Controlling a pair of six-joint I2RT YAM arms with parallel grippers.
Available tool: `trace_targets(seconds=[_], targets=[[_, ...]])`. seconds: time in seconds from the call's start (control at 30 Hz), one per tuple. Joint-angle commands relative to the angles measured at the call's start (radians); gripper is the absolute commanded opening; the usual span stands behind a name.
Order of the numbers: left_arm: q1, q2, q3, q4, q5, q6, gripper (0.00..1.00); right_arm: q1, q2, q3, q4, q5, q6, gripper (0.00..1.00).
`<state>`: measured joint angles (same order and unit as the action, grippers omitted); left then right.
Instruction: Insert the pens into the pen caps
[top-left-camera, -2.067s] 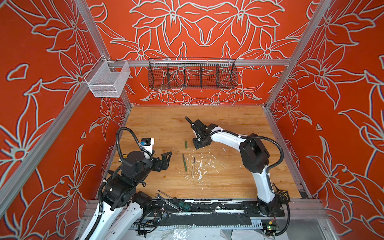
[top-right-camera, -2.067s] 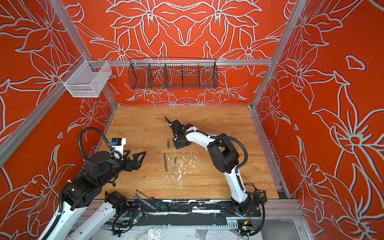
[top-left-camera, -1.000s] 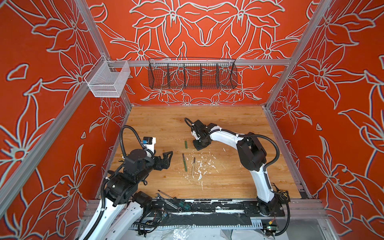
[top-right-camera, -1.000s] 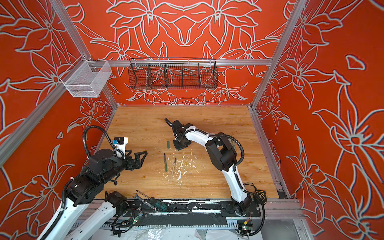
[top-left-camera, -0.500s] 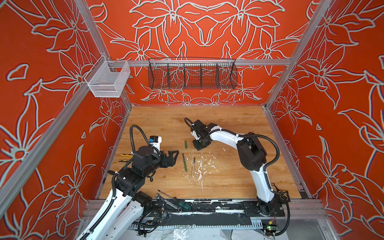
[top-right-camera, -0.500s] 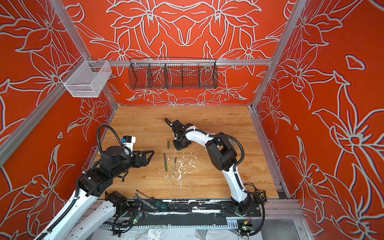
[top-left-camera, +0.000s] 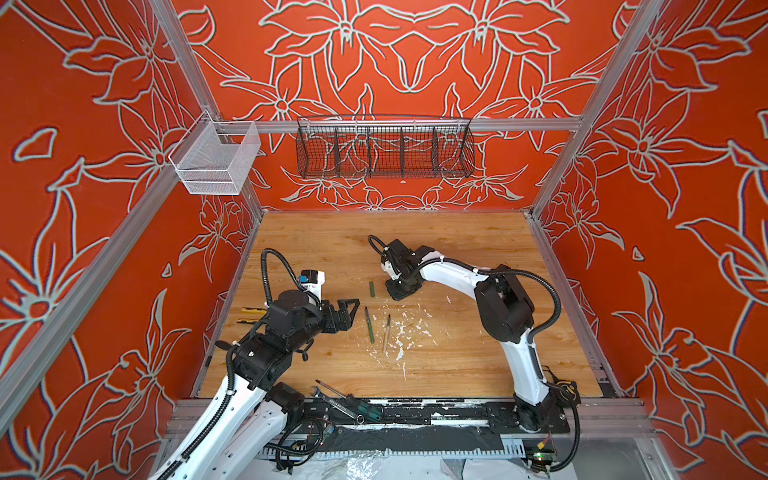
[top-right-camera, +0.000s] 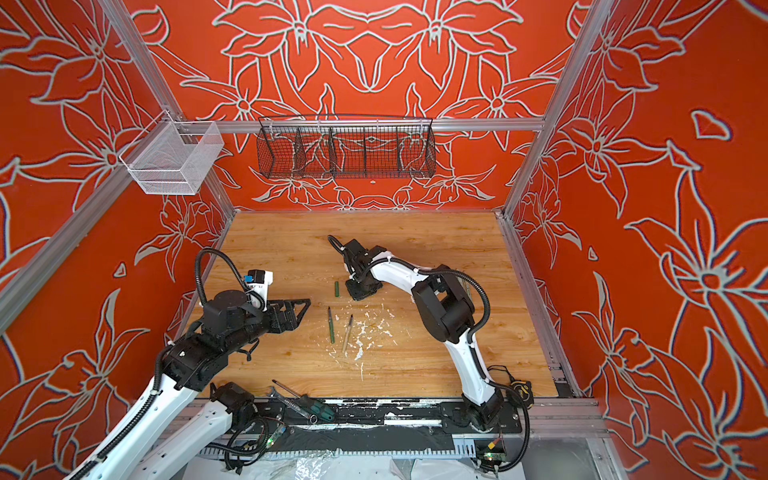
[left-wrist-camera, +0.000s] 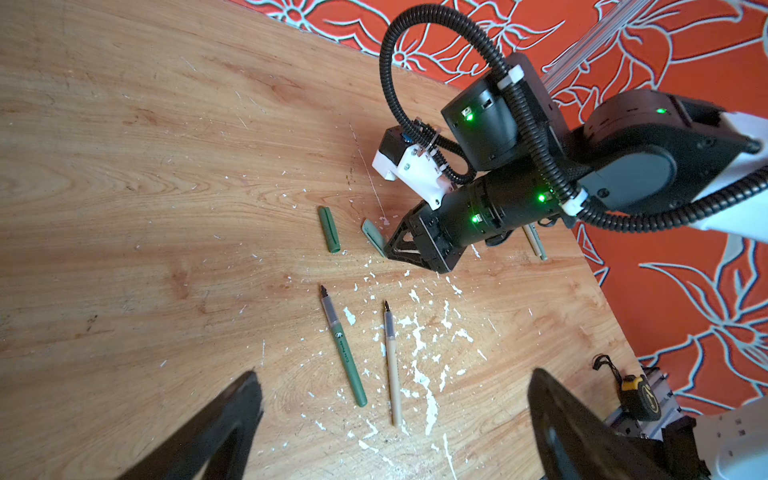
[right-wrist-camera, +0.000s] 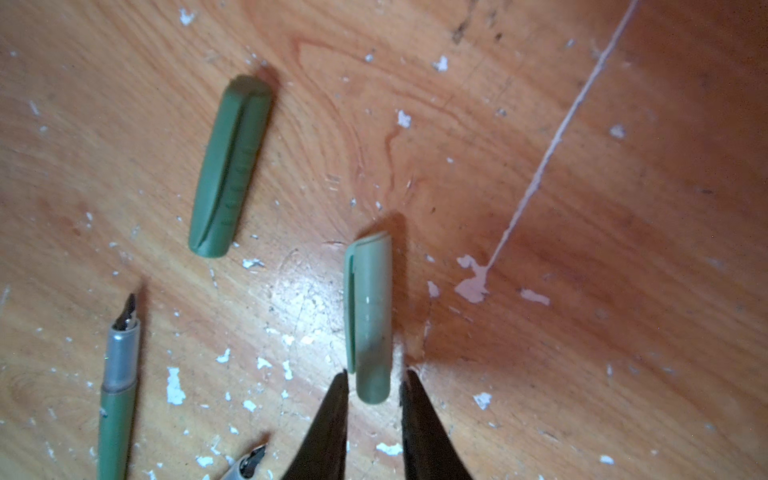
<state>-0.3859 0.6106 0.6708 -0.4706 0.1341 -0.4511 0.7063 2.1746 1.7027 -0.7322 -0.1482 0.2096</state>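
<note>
A green pen (top-left-camera: 369, 325) (top-right-camera: 331, 325) and a beige pen (top-left-camera: 387, 334) (top-right-camera: 347, 334) lie side by side on the wooden table, tips pointing away. My left gripper (top-left-camera: 351, 309) (left-wrist-camera: 392, 374) hovers wide open just left of them, holding nothing. A dark green cap (top-left-camera: 372, 289) (right-wrist-camera: 230, 166) lies beyond the pens. Beside it lies a pale green cap (right-wrist-camera: 370, 316) (left-wrist-camera: 372, 237), hidden in both top views. My right gripper (right-wrist-camera: 372, 374) (top-left-camera: 397, 293) points down at it, narrowly open, straddling the cap's near end. Another pen (left-wrist-camera: 536, 243) lies behind the right arm.
White paint flecks (top-left-camera: 401, 332) dot the wood right of the pens. Screwdrivers and a wrench (top-left-camera: 345, 401) lie at the front edge, yellow-black pliers (top-left-camera: 249, 315) at the left edge, a tape measure (left-wrist-camera: 638, 395) by the right arm's base. Wire baskets (top-left-camera: 384, 151) hang on the back wall.
My left arm has swung forward and right, bringing its open gripper close to the two pens. The right arm has stayed over the pale green cap.
</note>
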Motion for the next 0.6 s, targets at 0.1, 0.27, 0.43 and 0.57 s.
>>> trace_targets(seconds=[0.1,0.27,0.43,0.57], targets=[[0.004,-0.013,-0.002,-0.002,-0.002,0.003,0.97,-0.002,0.015,0.027,-0.019,-0.024,0.000,0.27],[0.004,-0.016,-0.004,0.006,-0.021,0.012,0.97,0.011,0.052,0.067,-0.047,-0.025,-0.001,0.28],[0.005,0.008,0.014,0.002,-0.019,0.022,0.97,0.016,0.065,0.067,-0.046,-0.025,0.004,0.28],[0.004,-0.004,-0.001,0.006,-0.020,0.011,0.97,0.025,0.078,0.077,-0.050,-0.025,0.004,0.27]])
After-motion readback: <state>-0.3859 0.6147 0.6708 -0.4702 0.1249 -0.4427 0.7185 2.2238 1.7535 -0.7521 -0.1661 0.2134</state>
